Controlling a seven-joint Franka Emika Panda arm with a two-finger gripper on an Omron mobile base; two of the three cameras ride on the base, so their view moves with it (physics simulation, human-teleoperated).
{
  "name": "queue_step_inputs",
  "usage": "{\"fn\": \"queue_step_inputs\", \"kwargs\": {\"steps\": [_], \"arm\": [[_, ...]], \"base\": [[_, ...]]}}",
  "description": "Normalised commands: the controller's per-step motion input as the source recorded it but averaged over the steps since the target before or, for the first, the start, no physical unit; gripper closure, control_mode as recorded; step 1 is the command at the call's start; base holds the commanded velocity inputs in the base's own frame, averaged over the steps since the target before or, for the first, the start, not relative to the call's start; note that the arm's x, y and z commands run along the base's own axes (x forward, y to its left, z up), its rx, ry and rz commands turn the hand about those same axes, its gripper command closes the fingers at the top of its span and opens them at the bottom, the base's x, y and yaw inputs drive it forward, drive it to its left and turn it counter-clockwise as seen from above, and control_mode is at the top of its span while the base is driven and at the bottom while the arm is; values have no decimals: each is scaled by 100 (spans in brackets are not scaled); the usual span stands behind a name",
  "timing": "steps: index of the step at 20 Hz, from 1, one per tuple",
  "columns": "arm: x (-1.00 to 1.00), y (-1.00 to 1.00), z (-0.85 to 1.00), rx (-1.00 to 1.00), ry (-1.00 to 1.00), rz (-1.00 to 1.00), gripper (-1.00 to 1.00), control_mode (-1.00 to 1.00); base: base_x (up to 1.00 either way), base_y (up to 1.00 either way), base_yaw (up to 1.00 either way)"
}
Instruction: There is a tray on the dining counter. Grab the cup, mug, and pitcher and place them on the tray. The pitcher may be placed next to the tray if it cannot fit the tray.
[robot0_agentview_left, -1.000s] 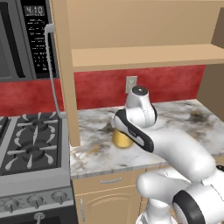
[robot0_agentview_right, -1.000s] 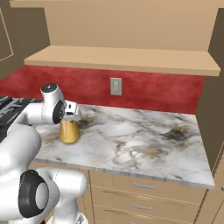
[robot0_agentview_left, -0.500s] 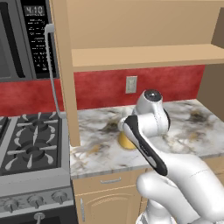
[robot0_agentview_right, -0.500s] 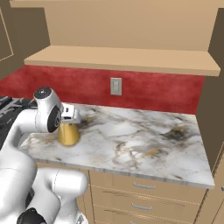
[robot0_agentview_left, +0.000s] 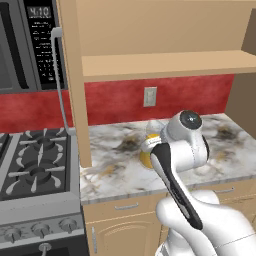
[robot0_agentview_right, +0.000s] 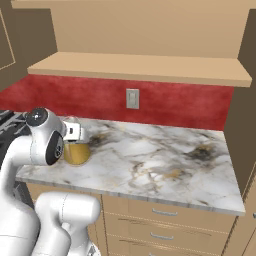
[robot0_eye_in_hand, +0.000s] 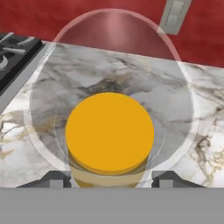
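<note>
to lift the pitcher cleanly, the gripper should stay centred over its neck and be evenly closed while rising straight up. the jaws stand wide on either side of the glass, whether touching it cannot be told, with the pitcher at the marble counter near the stove, below the red backsplash.

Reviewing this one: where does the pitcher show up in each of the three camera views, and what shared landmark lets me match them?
Left base view: the pitcher is mid-frame, at the marble counter, mostly hidden behind the white arm.
Right base view: the pitcher is near the left edge of the counter, beside the arm's wrist.
Hand view: seen from above, the pitcher takes up the centre, amber inside a clear rim.
Shared landmark: the wall outlet on the red backsplash.
</note>
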Motion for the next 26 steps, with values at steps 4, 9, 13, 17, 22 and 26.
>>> {"fn": "queue_step_inputs", "kwargs": {"steps": [4,9,13,17,22,26], "arm": [[-23,-7,40,0,-7,0,100,-100],[-10,-8,43,0,0,0,100,-100],[-16,-10,42,0,0,0,100,-100],[-22,-3,41,0,3,0,100,-100],[-34,-1,29,0,4,0,100,-100],[-38,0,26,0,5,0,100,-100]], "base": [[0,0,0],[0,0,0],[0,0,0],[0,0,0],[0,0,0],[0,0,0]]}}
